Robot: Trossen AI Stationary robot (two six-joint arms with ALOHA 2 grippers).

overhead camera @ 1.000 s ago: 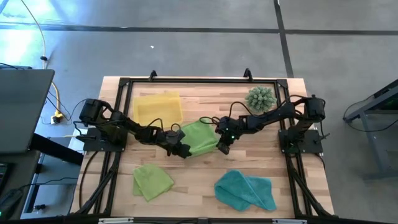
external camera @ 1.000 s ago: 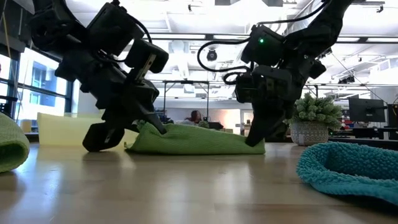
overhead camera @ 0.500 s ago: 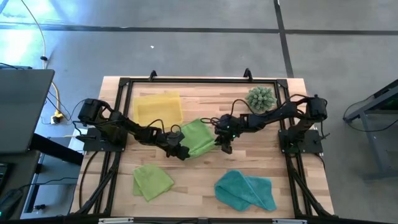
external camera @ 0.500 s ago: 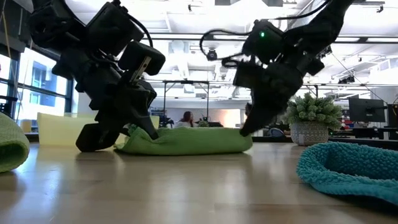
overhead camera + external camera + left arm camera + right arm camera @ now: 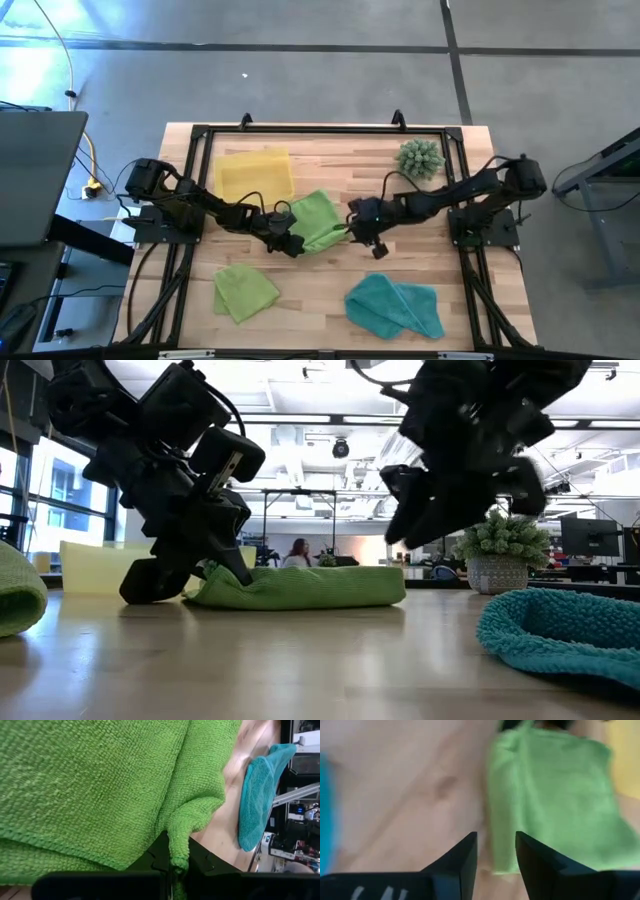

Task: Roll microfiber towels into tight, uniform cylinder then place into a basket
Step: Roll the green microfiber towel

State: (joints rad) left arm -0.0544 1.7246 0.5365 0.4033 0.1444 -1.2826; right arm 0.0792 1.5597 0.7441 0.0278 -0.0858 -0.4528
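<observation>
**Right claw off the towel, left claw pinning the corner**

Nearest the front edge of the desk (image 5: 330, 285) lie the two untouched cloths: a lime towel (image 5: 244, 291) front-left and the teal towel (image 5: 395, 305) front-right, both loose, not rolled.

Mid-desk is the work piece: the middle lime towel (image 5: 318, 220), partly folded/bunched, long axis running roughly L–R in the low view. The left claw (image 5: 287, 241) sits at its near-left corner, pinched tight on a tab of the cloth (left wrist view shows the hem caught between the fingers (image 5: 172, 862)). The right claw (image 5: 375, 243) is just off the towel's right end, above the desk, fingers (image 5: 465, 857) parted w/ nothing between them; towel lies ahead of it and toward the left arm, edge just beside but not touching.

So the relation that matters: towel between the two claws, left one on it, right one free at the opposite short end. Judgement: rolling not really begun; next grab for the right claw prob. the right-hand edge.

Farther back: the basket (image 5: 254, 172) rear-left, nothing in it, right beside the towel; the spiky plant (image 5: 418, 158) rear-right.
</observation>
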